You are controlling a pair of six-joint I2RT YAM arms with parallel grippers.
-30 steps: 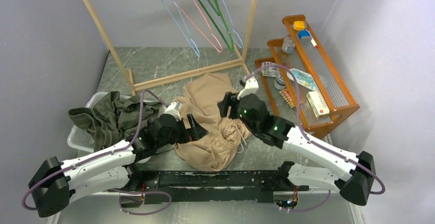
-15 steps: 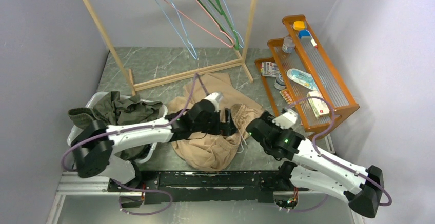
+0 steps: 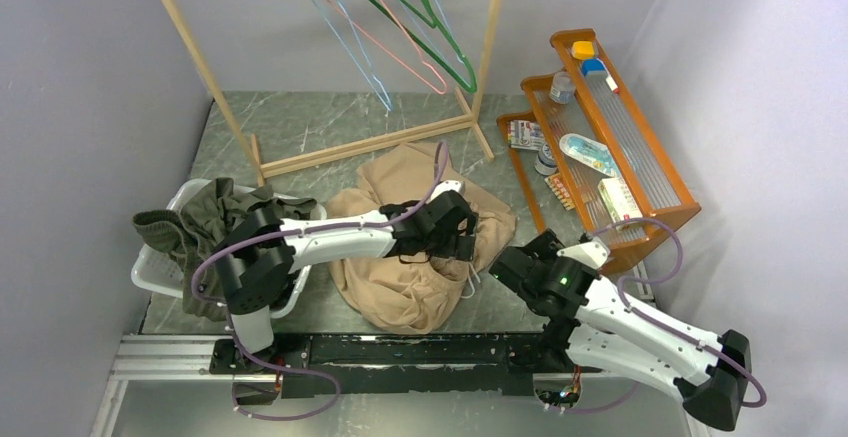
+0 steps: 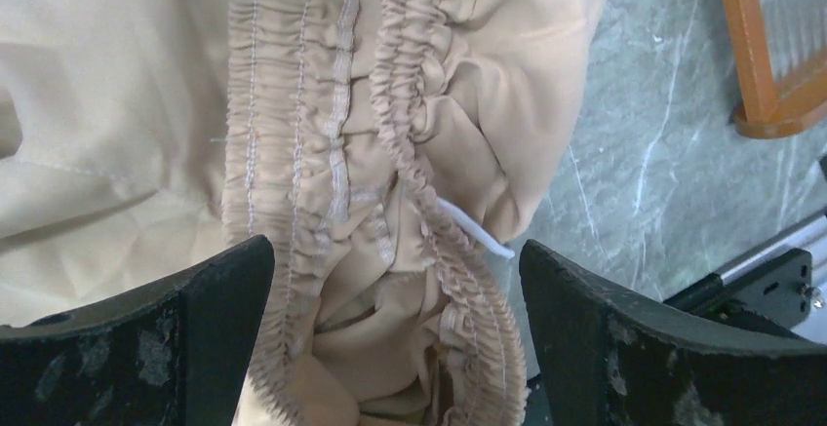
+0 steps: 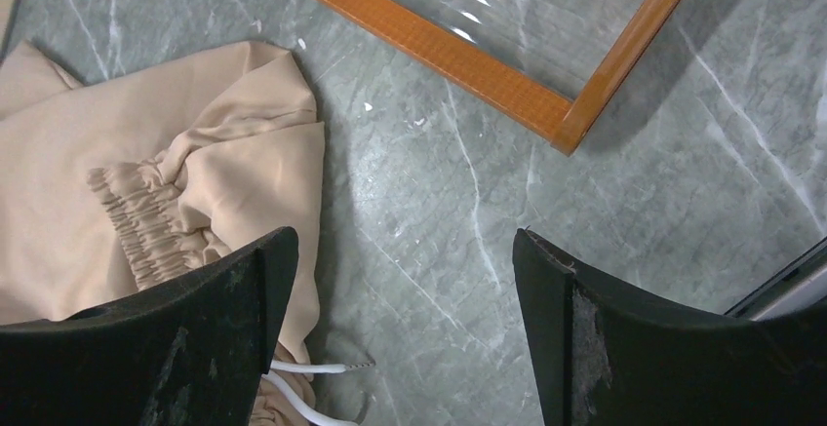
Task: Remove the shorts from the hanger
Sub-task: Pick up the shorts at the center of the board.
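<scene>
The tan brown shorts lie crumpled on the table in front of the rack, off any hanger. Their gathered elastic waist and white drawstring fill the left wrist view. My left gripper hovers open just above the waistband, jaws wide and empty. My right gripper is open and empty over bare table right of the shorts, with the drawstring end beside its left finger. Olive green shorts sit in a white basket. Bare wire hangers hang on the rack.
The wooden clothes rack stands at the back. An orange wooden shelf with small items stands at the right, its frame close to my right gripper. The white basket sits at the left.
My left arm reached right across the tan shorts to their waistband. My right arm let go, pulled back toward the near right and down. The hangers swung slightly.
</scene>
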